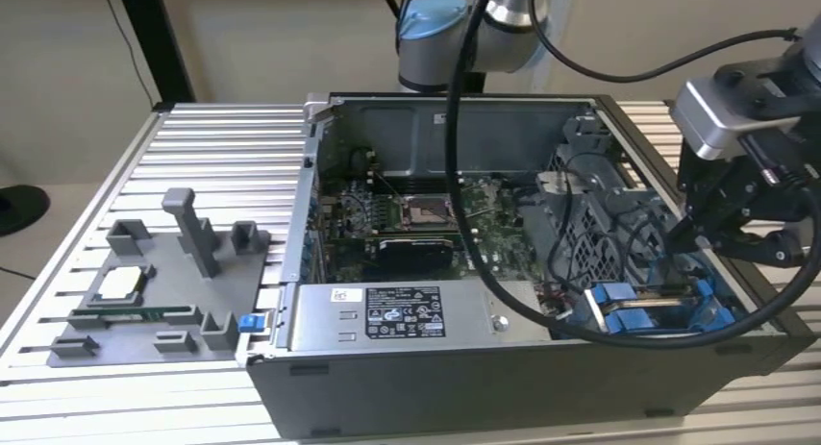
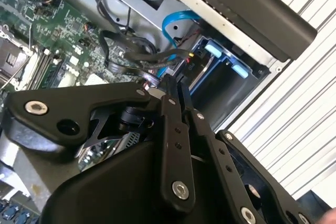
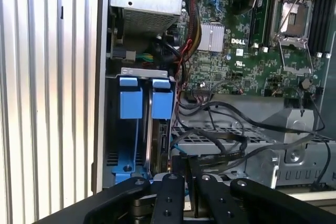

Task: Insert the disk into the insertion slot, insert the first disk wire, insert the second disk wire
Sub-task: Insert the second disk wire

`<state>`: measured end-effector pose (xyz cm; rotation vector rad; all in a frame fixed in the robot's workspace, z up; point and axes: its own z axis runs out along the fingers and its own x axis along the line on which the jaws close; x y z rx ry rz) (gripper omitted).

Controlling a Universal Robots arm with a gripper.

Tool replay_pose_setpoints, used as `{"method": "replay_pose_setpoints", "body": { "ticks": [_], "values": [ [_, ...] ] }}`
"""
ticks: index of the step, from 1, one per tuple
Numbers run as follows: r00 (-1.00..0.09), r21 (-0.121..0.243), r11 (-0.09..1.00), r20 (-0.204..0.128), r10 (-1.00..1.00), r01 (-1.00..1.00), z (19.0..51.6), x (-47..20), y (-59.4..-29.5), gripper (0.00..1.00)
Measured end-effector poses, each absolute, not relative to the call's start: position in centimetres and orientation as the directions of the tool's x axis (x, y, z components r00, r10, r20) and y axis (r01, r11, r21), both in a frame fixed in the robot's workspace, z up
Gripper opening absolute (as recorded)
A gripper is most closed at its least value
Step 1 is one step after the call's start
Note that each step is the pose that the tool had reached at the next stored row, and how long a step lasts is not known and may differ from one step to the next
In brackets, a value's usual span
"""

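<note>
An open computer case (image 1: 513,301) lies on a slatted metal table (image 1: 206,157). In the exterior view the black gripper (image 1: 686,235) hangs over the case's corner at about 4 o'clock from the motherboard (image 1: 410,219), just above the insertion slot (image 1: 660,306) with its blue rails and tabs.

The disk (image 3: 156,145) sits edge-up inside that slot in its blue carrier — in the first wrist view its tab (image 3: 163,98) stands beside a second blue tab (image 3: 130,98), and the drive's dark edge runs down between the rails toward the gripper (image 3: 186,174).

In the second wrist view the gripper (image 2: 173,85) has its fingers pressed close together, their tips (image 2: 169,83) meeting at a bundle of black wires (image 2: 131,51) beside the bay; whether they pinch a connector there I cannot tell. A light-blue cable (image 2: 176,22) loops just beyond the tips.

At 9 o'clock from the case stands a grey parts holder (image 1: 161,291) — well apart from the arm.
</note>
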<state>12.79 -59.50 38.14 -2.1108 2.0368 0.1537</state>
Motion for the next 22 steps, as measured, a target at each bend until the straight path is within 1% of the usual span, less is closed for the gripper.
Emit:
{"method": "replay_pose_setpoints", "body": {
  "ticks": [11, 22],
  "values": [
    [0.035, -0.072, -0.020, -0.215, -0.976, -0.997, 38.04, 12.52, -59.52, 0.00],
    [0.031, -0.051, -0.021, -0.216, -0.976, -0.998, 37.41, 12.71, -59.60, 0.00]
  ]
}}
